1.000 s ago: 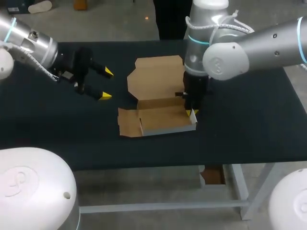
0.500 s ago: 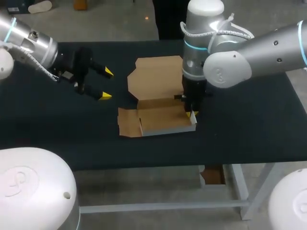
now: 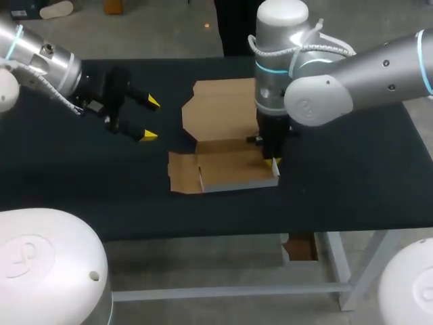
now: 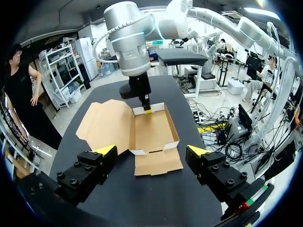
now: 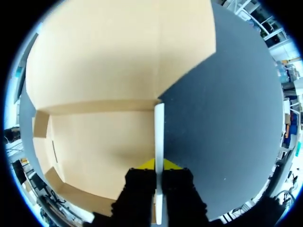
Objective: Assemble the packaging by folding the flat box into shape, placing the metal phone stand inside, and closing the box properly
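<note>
Head view, box (image 3: 226, 169): half-formed at the middle of the worktop (image 3: 352, 183). The front and right walls are raised, the lid (image 3: 220, 112) lies flat behind, and the left flap (image 3: 181, 172) lies flat on the cloth.
Head view, right end effector (image 3: 274, 162): points straight down at the box's right end, with its tips at the right wall.
Head view, left end effector (image 3: 147, 120): hangs over bare worktop well left of the box, fingers spread wide and holding nothing.
Head view, stand: in view beneath the worktop.

Left wrist view, left end effector (image 4: 151, 150): both tips stand far apart with nothing gripped; the box (image 4: 151, 132) lies ahead of them.
Left wrist view, flap (image 4: 158, 163): the near one is flat and unfolded, just ahead of the fingers.
Left wrist view, right end effector (image 4: 147, 108): at the box's far end, on the upright wall there.

Right wrist view, right end effector (image 5: 158, 164): the fingers are nearly together, one either side of the right wall (image 5: 159, 137), pinching it upright.
Right wrist view, box floor (image 5: 104, 146): bare, with nothing inside.

Step in hand: likely folding the box into shape, with the right wall being stood up and the left flap not yet raised.
Next move: probably needs the right wall kept square while the left end effector comes in under the flat flap and lifts it. The thin card could buckle or the box could slide if pushed unevenly.
</note>
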Robot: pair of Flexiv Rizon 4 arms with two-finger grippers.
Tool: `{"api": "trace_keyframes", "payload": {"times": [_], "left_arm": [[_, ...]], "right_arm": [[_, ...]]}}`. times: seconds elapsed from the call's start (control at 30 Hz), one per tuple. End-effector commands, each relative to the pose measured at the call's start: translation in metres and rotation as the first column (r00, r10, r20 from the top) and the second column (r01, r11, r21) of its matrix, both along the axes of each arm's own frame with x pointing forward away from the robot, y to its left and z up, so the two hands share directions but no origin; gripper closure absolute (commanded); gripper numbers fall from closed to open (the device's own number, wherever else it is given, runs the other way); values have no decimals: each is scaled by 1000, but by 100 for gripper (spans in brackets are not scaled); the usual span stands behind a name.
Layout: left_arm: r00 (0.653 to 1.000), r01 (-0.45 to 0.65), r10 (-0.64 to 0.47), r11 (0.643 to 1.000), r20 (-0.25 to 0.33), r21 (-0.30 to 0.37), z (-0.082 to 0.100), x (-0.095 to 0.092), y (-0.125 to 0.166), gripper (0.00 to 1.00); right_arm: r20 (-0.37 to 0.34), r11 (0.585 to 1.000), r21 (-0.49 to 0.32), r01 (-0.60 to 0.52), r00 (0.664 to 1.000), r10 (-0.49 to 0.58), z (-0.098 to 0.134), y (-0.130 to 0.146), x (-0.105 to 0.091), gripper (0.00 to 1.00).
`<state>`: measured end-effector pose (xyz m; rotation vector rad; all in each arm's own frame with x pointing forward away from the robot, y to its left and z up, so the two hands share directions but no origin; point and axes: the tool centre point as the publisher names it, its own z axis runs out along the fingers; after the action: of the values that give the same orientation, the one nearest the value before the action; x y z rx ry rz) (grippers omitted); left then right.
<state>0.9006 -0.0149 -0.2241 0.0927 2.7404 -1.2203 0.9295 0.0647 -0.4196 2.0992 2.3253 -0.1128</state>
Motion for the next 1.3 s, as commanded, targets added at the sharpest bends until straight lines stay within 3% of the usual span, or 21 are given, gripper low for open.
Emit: {"api": "trace_keyframes", "payload": {"times": [0.03, 0.33, 0.63, 1.03, 1.3], "left_arm": [[1000, 3, -3, 1000, -4, 3, 1, 0, 1, 0], [1000, 3, -3, 1000, -4, 3, 1, 0, 1, 0], [1000, 3, -3, 1000, -4, 3, 1, 0, 1, 0], [1000, 3, -3, 1000, -4, 3, 1, 0, 1, 0], [1000, 3, -3, 1000, -4, 3, 1, 0, 1, 0]], "right_arm": [[-6, 993, -117, 15, 1000, -15, -3, 7, 1, 100], [7, 962, -268, 59, 998, -59, -7, 5, 1, 100], [45, 935, -339, 99, 995, -89, -6, 5, 0, 100], [166, 984, -105, 140, 979, -122, 6, 2, -6, 100], [164, 993, -13, 117, 980, -113, 7, 3, -5, 100]]}}
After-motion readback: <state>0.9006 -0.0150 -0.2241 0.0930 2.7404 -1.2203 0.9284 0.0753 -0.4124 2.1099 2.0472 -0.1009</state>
